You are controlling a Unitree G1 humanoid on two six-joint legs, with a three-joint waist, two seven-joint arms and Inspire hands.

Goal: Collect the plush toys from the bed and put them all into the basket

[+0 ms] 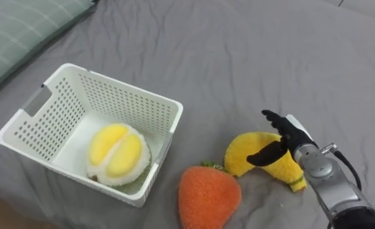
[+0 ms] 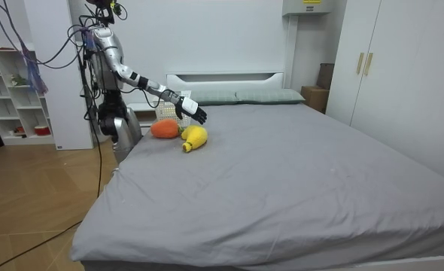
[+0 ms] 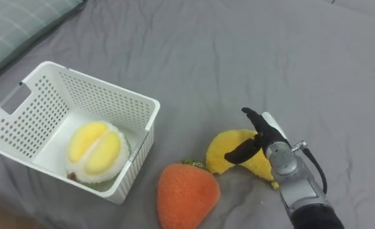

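White basket (image 1: 121,86): one durian (image 1: 117,152) — outside, one banana (image 1: 245,152), one orange plush (image 1: 208,197).

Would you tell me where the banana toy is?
Lower right in the left eye view, the banana toy lies on the bed beside the orange toy, under the right hand.

Black-fingered right hand (image 1: 288,141) overlapping part of the curved yellow plush banana (image 1: 245,152), round orange plush fruit (image 1: 208,197) left of the hand running off the bottom edge
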